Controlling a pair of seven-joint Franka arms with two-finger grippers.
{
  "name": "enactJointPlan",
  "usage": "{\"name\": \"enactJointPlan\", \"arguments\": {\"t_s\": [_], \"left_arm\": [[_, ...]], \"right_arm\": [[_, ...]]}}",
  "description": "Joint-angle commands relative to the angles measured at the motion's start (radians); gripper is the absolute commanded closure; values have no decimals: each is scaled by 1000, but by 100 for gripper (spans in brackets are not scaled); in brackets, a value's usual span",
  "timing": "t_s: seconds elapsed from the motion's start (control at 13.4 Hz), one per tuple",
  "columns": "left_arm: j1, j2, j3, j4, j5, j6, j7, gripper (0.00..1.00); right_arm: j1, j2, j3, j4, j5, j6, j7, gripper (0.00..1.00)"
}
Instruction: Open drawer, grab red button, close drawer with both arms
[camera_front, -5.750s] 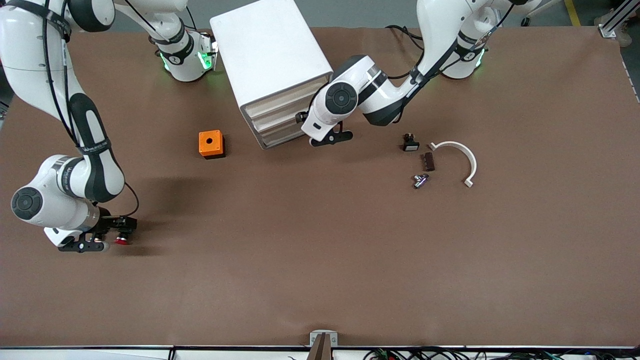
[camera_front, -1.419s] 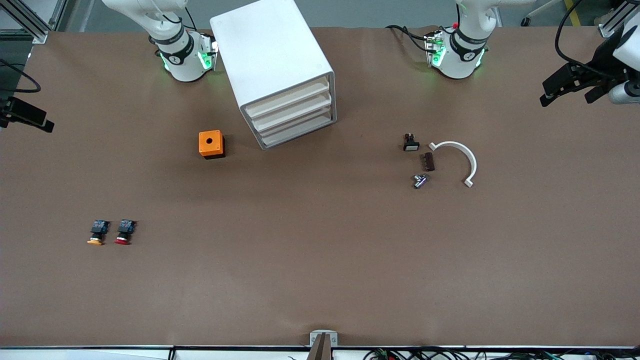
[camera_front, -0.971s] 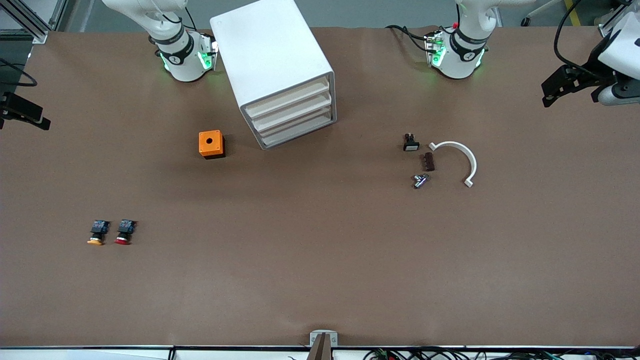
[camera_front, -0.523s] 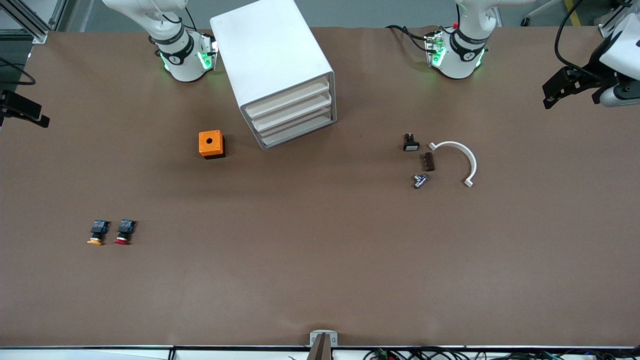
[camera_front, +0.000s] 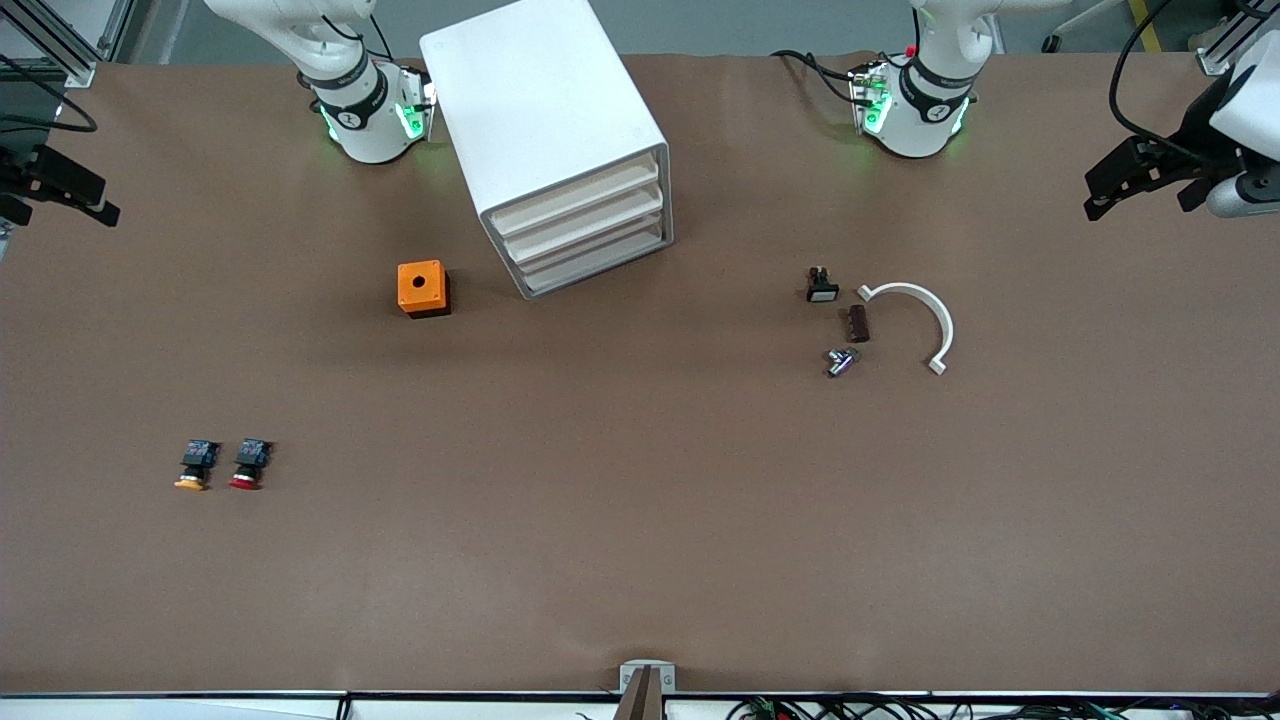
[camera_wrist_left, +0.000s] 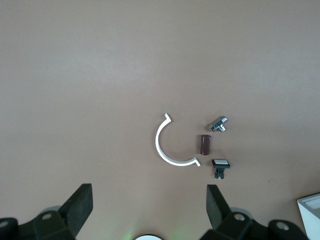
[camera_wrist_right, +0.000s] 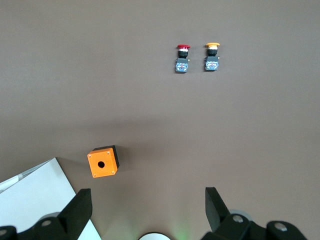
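Both arms are hanging way out at the ends of the surface right now, and honestly it's looking like the job is wrapping up or already done: all three drawers in the cabinet are sitting flush, including the drawer in question, and the button with the red cap is lying out on the surface toward the right arm's end, nearer the front camera than the cube. The right hand is hovering over the surface's edge at its own end, fingers spread wide and holding nothing, going by its wrist view. The left hand is doing the same over its end, fingers apart and empty. If anything is left, I'm guessing it's just parking the arms; if the button was supposed to end up somewhere else, the right arm would be needing to drop down over it, straddling the body and staying clear of its neighbour. Counting stuff: two arms, one cabinet with three drawers, two push buttons (red one plus a yellow button just beside it), one orange cube, one white clip, one brown block, one metal fitting, one small switch.
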Motion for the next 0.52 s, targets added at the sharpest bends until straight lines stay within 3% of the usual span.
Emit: {"name": "enactJointPlan", "arguments": {"t_s": [0.0,0.45], "left_arm": [[6,13,1,28,-12,3,17,0],[6,26,1,35,-14,-3,19,0]], "right_arm": [[-4,-30,2,-30,11,-10,6,0],[-3,-27,5,-10,14,-4,0,0]]}}
